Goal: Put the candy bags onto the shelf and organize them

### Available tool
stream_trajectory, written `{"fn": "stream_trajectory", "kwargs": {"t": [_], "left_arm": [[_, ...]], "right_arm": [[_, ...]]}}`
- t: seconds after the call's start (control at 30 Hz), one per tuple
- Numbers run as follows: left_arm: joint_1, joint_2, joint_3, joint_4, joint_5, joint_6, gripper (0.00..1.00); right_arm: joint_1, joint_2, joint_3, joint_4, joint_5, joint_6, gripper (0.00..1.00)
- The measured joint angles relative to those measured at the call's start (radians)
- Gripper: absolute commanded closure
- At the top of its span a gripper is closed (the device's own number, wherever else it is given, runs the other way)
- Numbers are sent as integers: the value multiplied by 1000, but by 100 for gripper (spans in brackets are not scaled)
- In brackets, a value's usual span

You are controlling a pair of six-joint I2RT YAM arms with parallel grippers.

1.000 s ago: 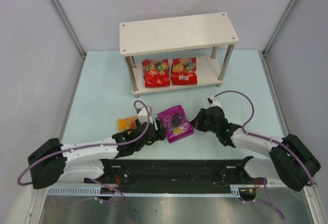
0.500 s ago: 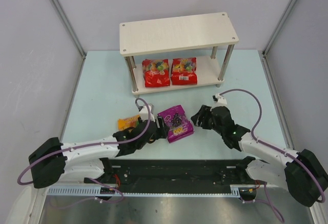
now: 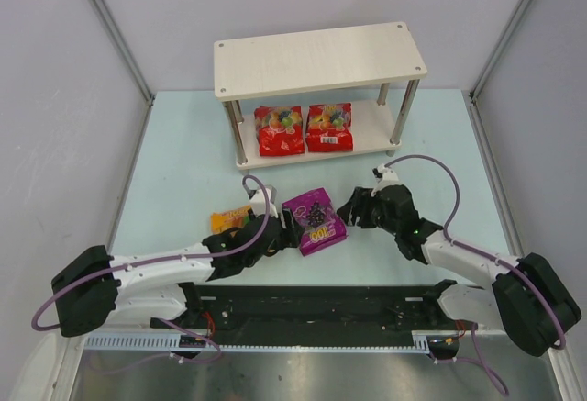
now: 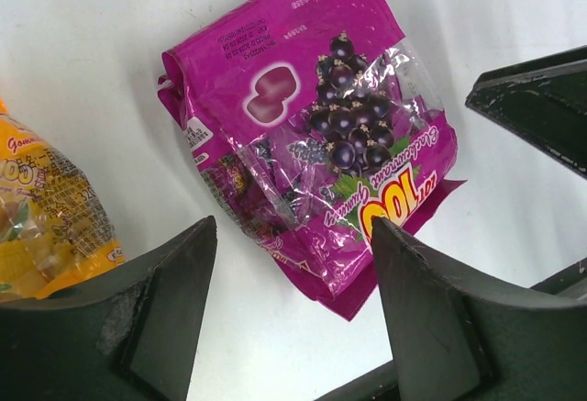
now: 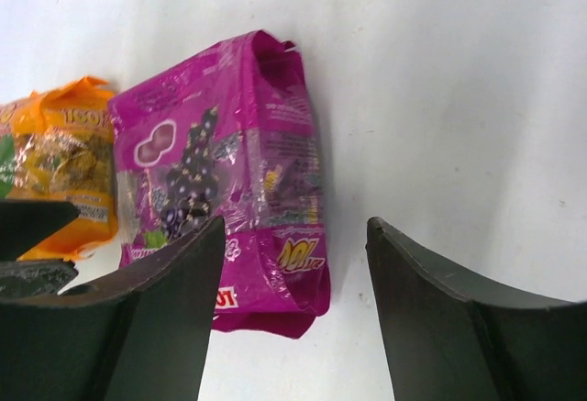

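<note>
A purple candy bag (image 3: 314, 221) (image 4: 312, 126) (image 5: 229, 172) lies flat on the table between my two grippers. My left gripper (image 3: 286, 232) (image 4: 292, 227) is open just left of it, jaws either side of the bag's near corner, gripping nothing. On the bag's right my right gripper (image 3: 349, 210) (image 5: 295, 225) is open too, its jaws straddling the bag's end without closing on it. An orange-yellow bag (image 3: 227, 220) (image 4: 46, 217) (image 5: 64, 162) lies left of the purple one. Two red bags (image 3: 279, 130) (image 3: 329, 127) sit side by side on the lower board of the shelf (image 3: 321, 60).
The shelf's metal posts (image 3: 239, 139) (image 3: 404, 112) stand at its corners, and its top board carries nothing. Grey walls close in the pale table (image 3: 183, 153) on the left, right and back. The arms' black base rail (image 3: 312, 305) runs along the near edge.
My right gripper has opened wide and shifted slightly toward the purple bag. The left arm and all the bags have stayed put.
</note>
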Motion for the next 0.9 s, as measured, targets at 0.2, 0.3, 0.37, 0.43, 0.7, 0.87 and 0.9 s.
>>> {"fn": "stream_trajectory", "kwargs": {"t": [0.2,0.3,0.37,0.43,0.7,0.87,0.9], "left_arm": [[0,2,0,9,1,0,27],[0,2,0,11,1,0,26],[0,2,0,11,1,0,26],[0,2,0,12,1,0,27],[0,2,0,14,1,0,27],[0,-2,0,14,0,0,26],[0,-4,0,14,0,0,26]], "right_arm": [[-3,50,-6,73,-96,-16,29],[-4,84,-11,114,-138,-13,29],[-5,113,-14,143,-164,-8,29],[-5,138,-17,164,-183,-2,37],[-8,196,-23,213,-227,17,95],[-7,119,-24,174,-233,-7,100],[-8,78,-23,143,-226,-16,100]]}}
